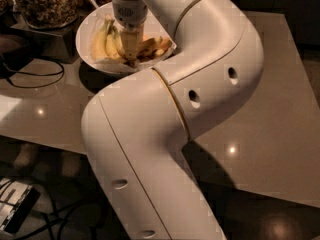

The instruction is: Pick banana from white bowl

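The white bowl [86, 29] sits at the top left of the table and holds several bananas. A plump pale yellow banana [100, 43] lies at the bowl's left side, and a slimmer orange-tinged banana [152, 45] lies at the right. My gripper [131, 54] points straight down into the middle of the bowl, among the bananas. The wrist and my large white arm hide part of the bowl and the fruit under the gripper.
A glass jar of brown nuts [47, 4] stands on a dark stand just left of the bowl. A black cable [35, 76] loops on the beige table [280, 109]. My arm [165, 124] fills the middle of the view. A device [15, 206] lies on the floor at bottom left.
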Motion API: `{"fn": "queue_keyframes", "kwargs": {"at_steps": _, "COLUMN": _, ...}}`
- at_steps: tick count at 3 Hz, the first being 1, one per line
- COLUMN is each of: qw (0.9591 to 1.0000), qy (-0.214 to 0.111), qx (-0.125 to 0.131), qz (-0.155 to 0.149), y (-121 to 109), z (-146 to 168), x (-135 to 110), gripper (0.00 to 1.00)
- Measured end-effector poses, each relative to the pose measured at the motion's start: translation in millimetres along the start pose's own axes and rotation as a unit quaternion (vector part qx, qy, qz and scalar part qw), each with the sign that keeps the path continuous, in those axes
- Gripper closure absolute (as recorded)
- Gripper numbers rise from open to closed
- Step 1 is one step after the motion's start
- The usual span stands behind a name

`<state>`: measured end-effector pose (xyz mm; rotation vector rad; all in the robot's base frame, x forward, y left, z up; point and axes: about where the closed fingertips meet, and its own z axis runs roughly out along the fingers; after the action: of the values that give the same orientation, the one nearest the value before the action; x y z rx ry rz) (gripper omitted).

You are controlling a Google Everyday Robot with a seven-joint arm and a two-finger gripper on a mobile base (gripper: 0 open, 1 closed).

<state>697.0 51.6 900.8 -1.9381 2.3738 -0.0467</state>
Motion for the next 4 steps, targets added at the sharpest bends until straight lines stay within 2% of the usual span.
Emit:
{"fn": "queue_keyframes", "kwargs": {"at_steps": 1, "qw": 1.0, "qy": 0.0, "qx": 0.0, "qz": 0.0, "y": 0, "z": 0, "x": 0, "gripper": 1.0}}
{"fn": "queue_keyframes", "kwargs": {"at_steps": 2, "qw": 1.0, "qy": 0.0, "qx": 0.0, "qz": 0.0, "y": 0, "z": 0, "x": 0, "gripper": 1.0}}
{"fn": "queue_keyframes", "kwargs": {"at_steps": 3, "qw": 0.9993, "qy": -0.027, "qx": 0.024, "qz": -0.004, "y": -6, "z": -11, "x": -1, "gripper": 1.0}}
{"fn": "queue_keyframes", "kwargs": {"at_steps": 4, "qw": 0.997, "qy": -0.06, "qx": 0.047, "qz": -0.011, "y": -1, "z": -29, "x": 11, "gripper": 1.0}}
